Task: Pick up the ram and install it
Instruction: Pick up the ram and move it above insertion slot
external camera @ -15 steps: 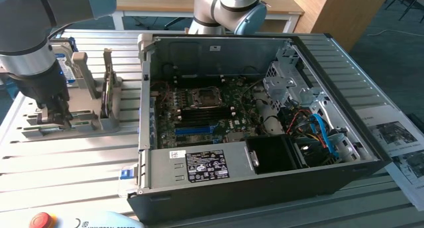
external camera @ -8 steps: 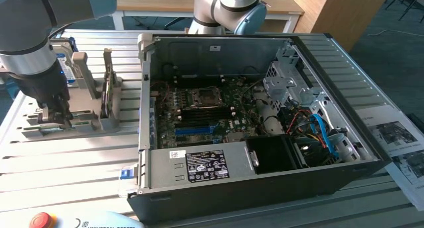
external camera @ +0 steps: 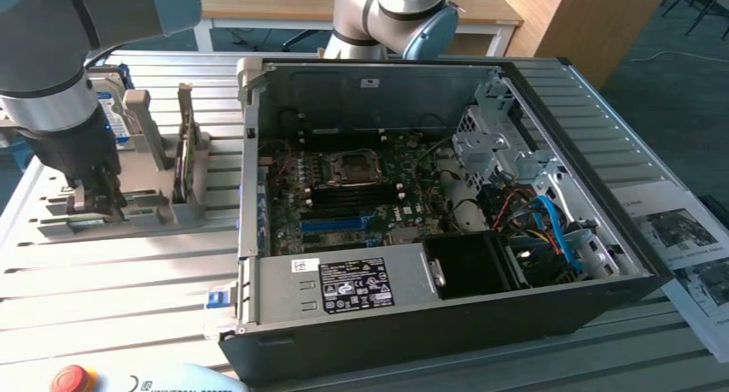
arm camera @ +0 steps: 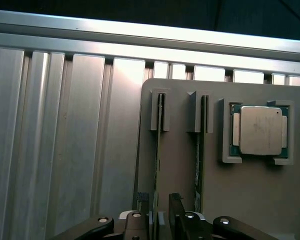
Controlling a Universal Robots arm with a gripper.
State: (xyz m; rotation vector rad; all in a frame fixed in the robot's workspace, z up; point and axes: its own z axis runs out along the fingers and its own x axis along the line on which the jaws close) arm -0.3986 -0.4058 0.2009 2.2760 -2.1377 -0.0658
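Standing at the exterior view's left, the grey robot arm had its black metal gripper [external camera: 97, 196] lowered onto a grey plastic holder block [external camera: 154, 208]. The block lay on the ribbed aluminium table [external camera: 114, 281], just beside the open black computer case [external camera: 456, 328]. In the wrist view the gripper [arm camera: 159, 201] was spread, with one finger on each side of the ram [arm camera: 159, 150], a long thin green circuit-board stick that stood on its edge in a pair of slots of the holder block [arm camera: 180, 170]. A narrow gap seemed to show on both sides, so I judged that nothing was pinched yet. A second green stick of the same kind [arm camera: 200, 150] stood in the neighbouring slots, and a square silver processor chip [arm camera: 260, 130] lay flat in its own pocket of the same block. The step in hand was therefore the pick-up, at the point just before the grasp. In my judgement this grasp called for the fingers to meet both flat faces evenly, without touching the neighbouring stick, and for a straight pull out of the slots. Toward the middle of the exterior view, the green motherboard [external camera: 341, 196] lay inside the case, and no stick stood on it as far as I could tell, so the installing was not done.
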